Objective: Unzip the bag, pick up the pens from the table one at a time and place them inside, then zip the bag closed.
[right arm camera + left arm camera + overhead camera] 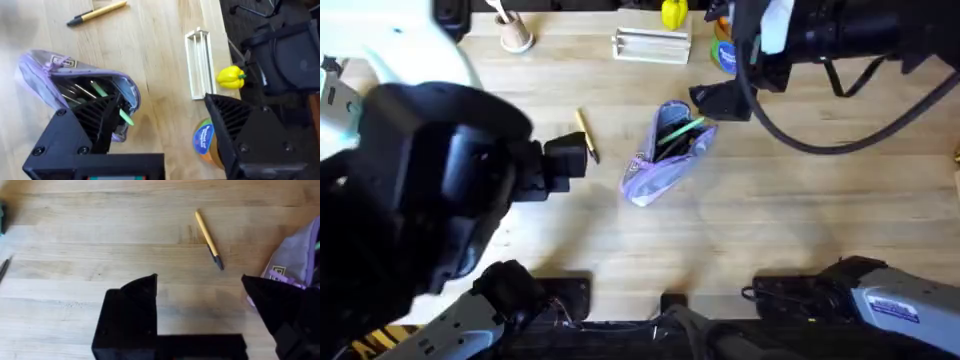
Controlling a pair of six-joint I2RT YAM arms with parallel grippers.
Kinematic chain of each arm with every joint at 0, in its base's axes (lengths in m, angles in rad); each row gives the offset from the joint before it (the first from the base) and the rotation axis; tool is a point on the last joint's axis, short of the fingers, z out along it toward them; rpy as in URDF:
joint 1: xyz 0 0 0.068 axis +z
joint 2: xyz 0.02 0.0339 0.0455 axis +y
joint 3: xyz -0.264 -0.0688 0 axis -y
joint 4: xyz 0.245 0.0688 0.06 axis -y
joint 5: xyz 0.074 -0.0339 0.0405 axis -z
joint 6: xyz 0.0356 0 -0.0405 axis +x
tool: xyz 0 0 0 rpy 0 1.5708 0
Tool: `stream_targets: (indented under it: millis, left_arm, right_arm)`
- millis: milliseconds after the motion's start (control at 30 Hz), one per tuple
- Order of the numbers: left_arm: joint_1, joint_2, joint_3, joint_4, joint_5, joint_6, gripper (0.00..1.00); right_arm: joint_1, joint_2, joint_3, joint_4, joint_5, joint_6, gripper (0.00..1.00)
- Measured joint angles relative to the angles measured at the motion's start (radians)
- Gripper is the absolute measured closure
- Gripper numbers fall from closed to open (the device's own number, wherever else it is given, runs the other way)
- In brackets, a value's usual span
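The purple bag lies unzipped mid-table, its mouth toward the far right. A light green pen rests inside it, one end poking out of the mouth. The yellow pen with a dark tip lies on the table left of the bag. My left gripper hovers open just left of the bag, near the yellow pen, holding nothing. My right gripper stands open at the bag's mouth. Its fingers are clear of the bag's opening.
Along the far edge stand a tan cup with white sticks, a clear rectangular box, a yellow toy pepper and a blue-and-orange tub. Bare wood stretches in front of the bag and to its right.
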Motion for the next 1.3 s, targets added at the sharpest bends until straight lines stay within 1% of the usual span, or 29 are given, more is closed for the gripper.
stream_targets:
  millis: [133, 233, 300, 400, 500, 600, 667, 767, 867, 967, 1067, 1200, 1300]
  left_arm:
    - [0.005, 0.167, 0.000, 0.089, -0.025, -0.058, 0.007]
    - [0.031, 0.303, 0.000, 0.155, -0.021, -0.081, 0.008]
    - [0.067, 0.383, 0.000, 0.193, -0.006, -0.104, 0.007]
    - [0.137, 0.483, 0.000, 0.236, 0.053, -0.143, 0.006]
    - [0.204, 0.538, 0.000, 0.296, 0.152, -0.168, 0.007]
    - [0.253, 0.553, 0.000, 0.332, 0.243, -0.184, 0.008]
    - [0.281, 0.555, 0.000, 0.337, 0.278, -0.189, 0.008]
    - [0.329, 0.571, 0.000, 0.362, 0.304, -0.192, 0.007]
    - [0.388, 0.604, 0.000, 0.415, 0.320, -0.194, 0.007]
    - [0.430, 0.646, 0.000, 0.460, 0.333, -0.189, 0.007]
    - [0.448, 0.694, 0.000, 0.503, 0.369, -0.157, 0.008]
    - [0.449, 0.754, 0.000, 0.533, 0.404, -0.129, 0.007]
    - [0.449, 0.793, 0.000, 0.578, 0.413, -0.119, 0.007]
  right_arm:
    - [-0.036, -0.033, 0.000, -0.004, -0.003, 0.219, 0.003]
    - [-0.074, -0.050, 0.000, -0.007, -0.008, 0.393, 0.003]
    - [-0.101, -0.054, 0.000, -0.011, -0.011, 0.508, 0.003]
    - [-0.147, -0.054, 0.000, -0.041, -0.014, 0.668, 0.004]
    - [-0.189, -0.054, 0.000, -0.088, -0.015, 0.767, 0.004]
    - [-0.216, -0.054, 0.000, -0.136, -0.015, 0.817, 0.004]
    - [-0.224, -0.054, 0.000, -0.149, -0.015, 0.837, 0.004]
    - [-0.227, -0.054, 0.000, -0.162, -0.015, 0.855, 0.003]
    - [-0.227, -0.054, 0.000, -0.163, -0.015, 0.860, 0.003]
    - [-0.227, -0.054, 0.000, -0.164, -0.015, 0.863, 0.003]
    - [-0.227, -0.054, 0.000, -0.169, -0.015, 0.866, 0.003]
    - [-0.227, -0.054, 0.000, -0.186, -0.016, 0.870, 0.003]
    - [-0.227, -0.054, 0.000, -0.186, -0.016, 0.873, 0.003]
